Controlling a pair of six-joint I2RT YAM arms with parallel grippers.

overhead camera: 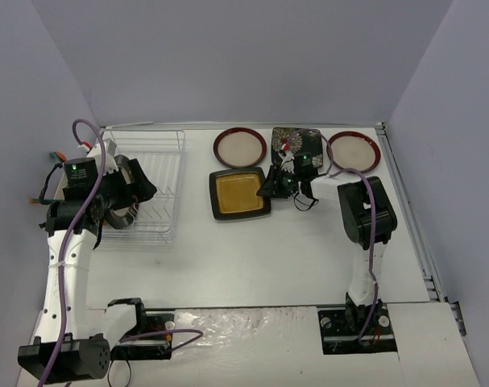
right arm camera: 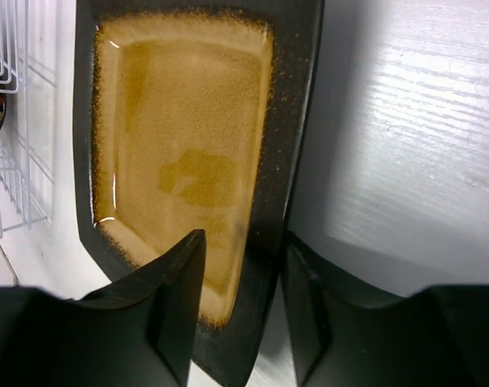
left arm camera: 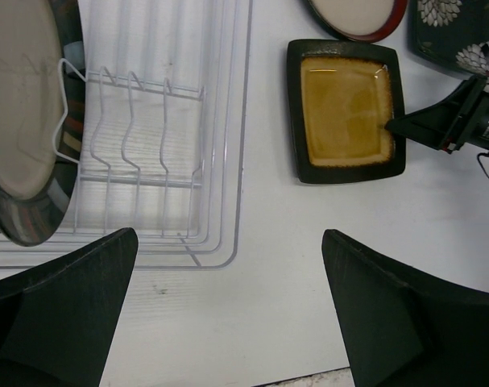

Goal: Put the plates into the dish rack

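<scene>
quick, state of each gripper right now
Left gripper: open, holding nothing.
Right gripper: one finger on each side of the square amber plate rim; clamped or not, cannot tell.

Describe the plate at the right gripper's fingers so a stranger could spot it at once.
Look right of the wire dish rack. The square plate lies nearest it, just in front of a round red-rimmed plate. Only it has an amber centre inside a black border.

You had the white wire rack (overhead camera: 159,173) holding one dark-rimmed cream plate (left arm camera: 22,121) at its left end. Right of the rack lay the amber square (overhead camera: 239,193), a red-rimmed round (overhead camera: 239,147), a floral square (overhead camera: 288,137) and another round (overhead camera: 354,151).
</scene>
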